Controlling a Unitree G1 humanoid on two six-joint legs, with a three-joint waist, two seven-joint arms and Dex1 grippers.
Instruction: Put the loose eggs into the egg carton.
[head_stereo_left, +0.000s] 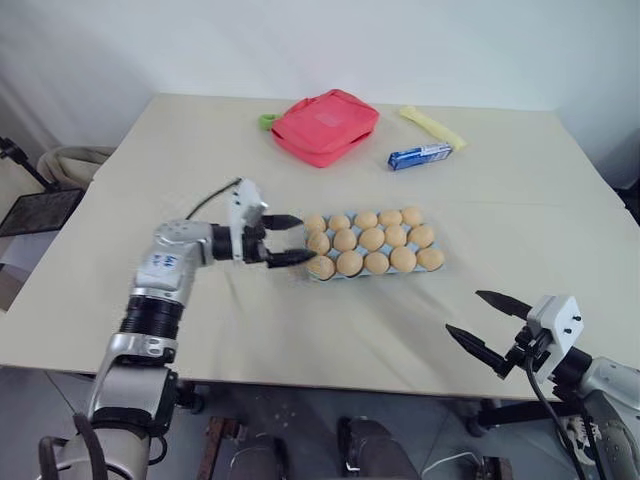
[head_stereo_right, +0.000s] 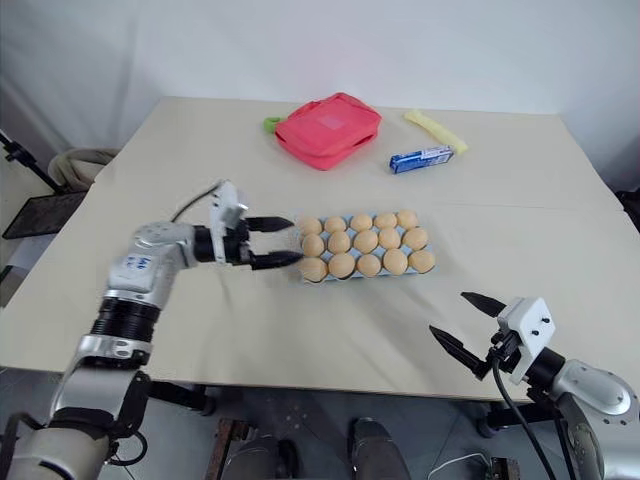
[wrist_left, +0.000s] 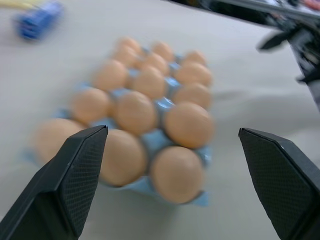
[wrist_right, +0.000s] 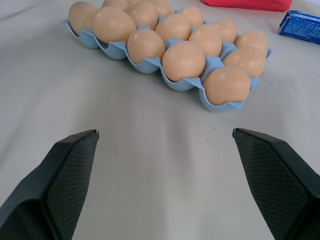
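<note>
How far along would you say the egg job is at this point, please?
It looks finished: the egg carton shows three rows of five eggs, every visible slot filled, and no egg lies loose on the table. Nothing is in hand: the left gripper by the carton's end and the right gripper are both open and empty.

tan-orange eggs (head_stereo_left: 372, 239) fill every slot of the light-blue egg carton (wrist_right: 216, 106) mid-table.
</note>
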